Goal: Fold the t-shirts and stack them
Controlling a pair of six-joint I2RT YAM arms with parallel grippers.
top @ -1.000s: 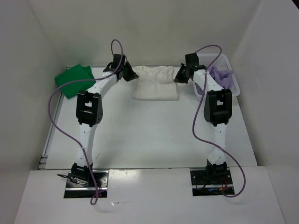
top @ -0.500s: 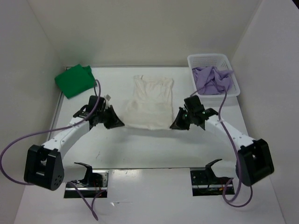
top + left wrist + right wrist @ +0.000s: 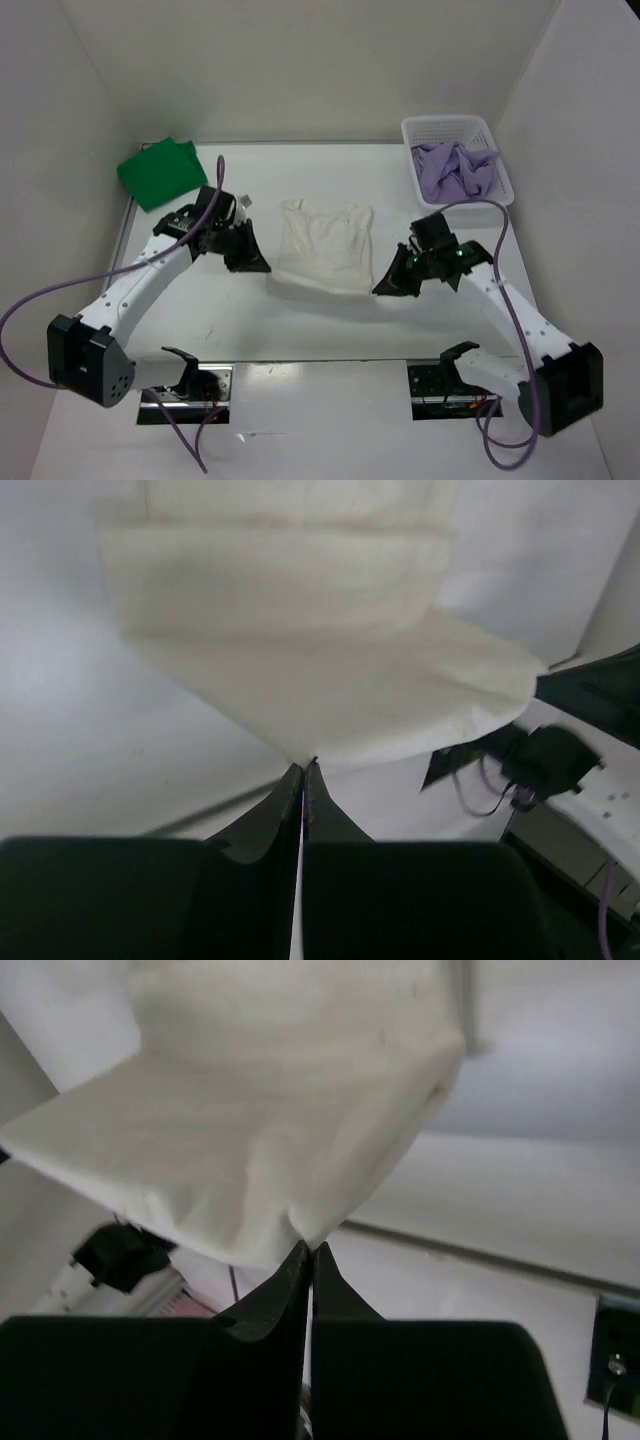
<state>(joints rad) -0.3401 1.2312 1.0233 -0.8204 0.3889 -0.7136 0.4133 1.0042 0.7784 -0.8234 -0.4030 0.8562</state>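
Note:
The cream-white t-shirt [image 3: 323,246] lies in the middle of the table with its near edge lifted. My left gripper [image 3: 262,268] is shut on that edge's left corner [image 3: 312,752]. My right gripper [image 3: 384,286] is shut on the right corner [image 3: 310,1232]. Both wrist views show the cloth [image 3: 300,640] [image 3: 270,1130] hanging taut from the pinched jaw tips. The bright green t-shirt [image 3: 157,173] lies folded at the back left. The pale lavender t-shirt [image 3: 455,170] sits crumpled in the white mesh basket [image 3: 445,127].
The basket stands at the back right by the right wall. White walls close in the table on three sides. Purple cables [image 3: 30,300] loop from both arms, and the arm bases [image 3: 185,380] sit at the near edge.
Both grippers have pulled the cream shirt's edge from the back of the table toward me. In the last half second the shirt's near half has come up off the table.

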